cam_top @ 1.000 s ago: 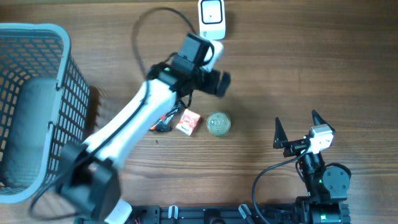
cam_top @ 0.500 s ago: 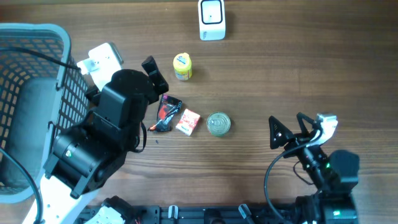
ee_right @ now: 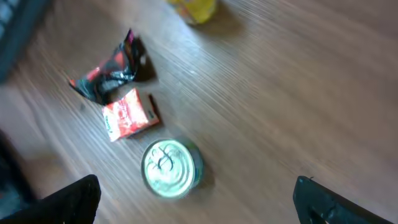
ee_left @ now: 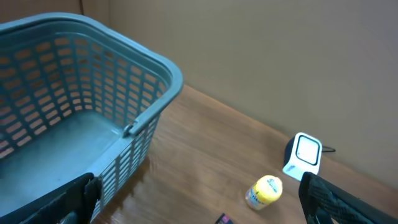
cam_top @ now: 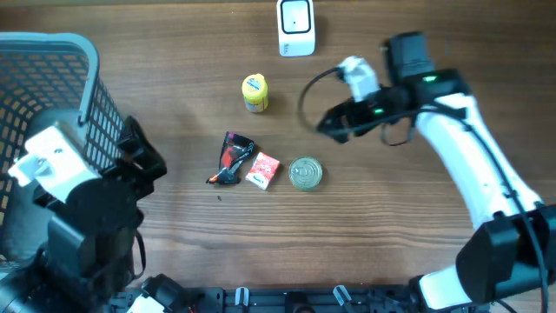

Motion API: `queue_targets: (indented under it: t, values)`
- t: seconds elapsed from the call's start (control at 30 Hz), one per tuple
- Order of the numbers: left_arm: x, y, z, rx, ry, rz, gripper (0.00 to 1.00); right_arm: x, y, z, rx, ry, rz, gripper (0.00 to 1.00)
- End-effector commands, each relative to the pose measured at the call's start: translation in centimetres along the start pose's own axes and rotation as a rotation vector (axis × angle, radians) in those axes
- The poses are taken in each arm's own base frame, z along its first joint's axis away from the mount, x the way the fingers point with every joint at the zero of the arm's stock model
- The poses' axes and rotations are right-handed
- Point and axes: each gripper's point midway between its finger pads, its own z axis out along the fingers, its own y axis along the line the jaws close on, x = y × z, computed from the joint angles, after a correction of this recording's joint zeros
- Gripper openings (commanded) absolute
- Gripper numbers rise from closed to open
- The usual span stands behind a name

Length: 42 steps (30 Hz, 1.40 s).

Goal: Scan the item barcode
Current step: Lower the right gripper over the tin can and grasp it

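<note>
The white barcode scanner (cam_top: 296,28) stands at the table's far edge and also shows in the left wrist view (ee_left: 305,155). A yellow bottle (cam_top: 254,93) (ee_left: 264,191) lies just in front of it. Mid-table lie a black-and-red packet (cam_top: 233,158) (ee_right: 112,71), a small red box (cam_top: 261,170) (ee_right: 127,115) and a tin can (cam_top: 305,173) (ee_right: 171,168). My right gripper (cam_top: 330,123) (ee_right: 199,202) hovers open above and right of the can, holding nothing. My left gripper (cam_top: 143,152) (ee_left: 199,205) is open and empty, beside the basket, left of the items.
A blue plastic basket (cam_top: 52,52) (ee_left: 93,62) fills the left end of the table, its wall close to my left gripper. The right arm's cable (cam_top: 306,91) loops over the table between the scanner and the can.
The left arm has pulled back from the scanner to the near left by the basket, uncovering the yellow bottle. The right arm has swung from the near right out over mid-table toward the can.
</note>
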Motion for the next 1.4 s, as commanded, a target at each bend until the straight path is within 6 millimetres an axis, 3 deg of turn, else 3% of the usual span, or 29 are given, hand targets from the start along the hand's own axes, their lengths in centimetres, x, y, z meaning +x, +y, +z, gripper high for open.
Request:
queue_targets:
  t: [0.0,0.13,0.3,0.43,0.57,0.83,0.93,1.07,1.13,1.27,1.37]
  values:
    - [1.5,0.6,0.8,-0.043,0.016,0.036,1.00,-1.5,0.8,1.1,0.178,0.042,-0.235,1.00]
    - [2.3,0.7,1.2,-0.057,0.028,0.002,1.00,-0.1,2.6,5.4,0.173,0.157,-0.299,1.00]
    - [2.9,1.4,1.1,-0.080,0.052,0.039,1.00,4.9,2.1,12.1,0.202,0.403,-0.324,1.00]
    - [3.0,1.4,1.1,-0.081,0.053,0.041,1.00,8.2,2.0,14.7,0.176,0.531,-0.294,1.00]
    - [3.0,1.5,1.1,-0.084,0.056,0.046,1.00,9.6,2.3,14.9,0.185,0.572,-0.283,1.00]
    - [3.1,1.6,1.1,-0.085,0.058,0.048,1.00,8.4,2.5,15.0,0.195,0.532,-0.271,1.00]
    - [3.2,1.7,1.1,-0.089,0.062,0.055,1.00,6.7,2.6,14.6,0.226,0.485,-0.162,1.00]
    - [3.2,1.7,1.1,-0.091,0.064,0.057,1.00,3.7,4.1,12.8,0.090,0.403,-0.075,1.00]
    - [3.2,1.7,1.1,-0.091,0.064,0.057,1.00,2.6,3.1,11.5,0.104,0.357,-0.022,1.00]
    - [3.3,1.7,1.1,-0.091,0.065,0.059,1.00,2.7,-0.7,10.0,0.152,0.337,0.123,1.00]
    - [3.3,1.7,1.1,-0.091,0.066,0.059,1.00,2.8,-1.4,9.7,0.155,0.334,0.128,1.00]
